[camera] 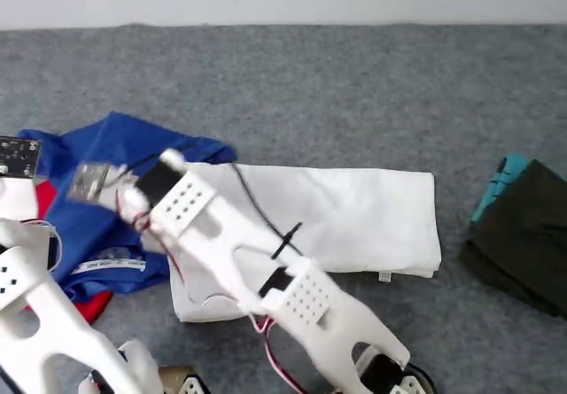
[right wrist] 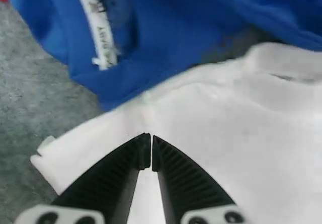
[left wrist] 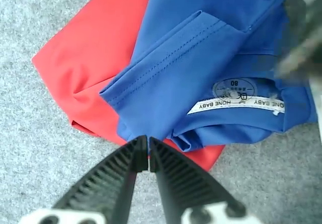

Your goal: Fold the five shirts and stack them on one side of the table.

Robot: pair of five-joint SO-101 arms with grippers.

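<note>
Nearest the arms' bases, the left arm (camera: pixel 44 314), a white plastic shell dotted with holes, bends over the near left corner of the table (camera: pixel 310 84), which has a grey, carpet-like nap. Its left gripper (left wrist: pixel 142 153) has its black ribbed jaws pressed together, the tips just off the near hem of the blue shirt (left wrist: pixel 201 58), with no cloth visible between them. That shirt is smooth knit with stitched seams and a white neck label (left wrist: pixel 234 103), and it lies crumpled on top of a red shirt (left wrist: pixel 95 58) whose creased corner juts out beneath.

The right arm (camera: pixel 239 252) stretches diagonally from the near centre toward the left, red and black cables trailing along it. The right gripper (right wrist: pixel 146 151) is likewise closed, its tips low over the white shirt (right wrist: pixel 226 133) close to where the blue one overlaps it; whether it pinches the cloth cannot be told. The white shirt is folded into a long soft rectangle across the table's middle.

At the right edge, a dark shirt (camera: pixel 523 235) sits folded on a teal shirt (camera: pixel 498 186), well apart from the rest.
</note>
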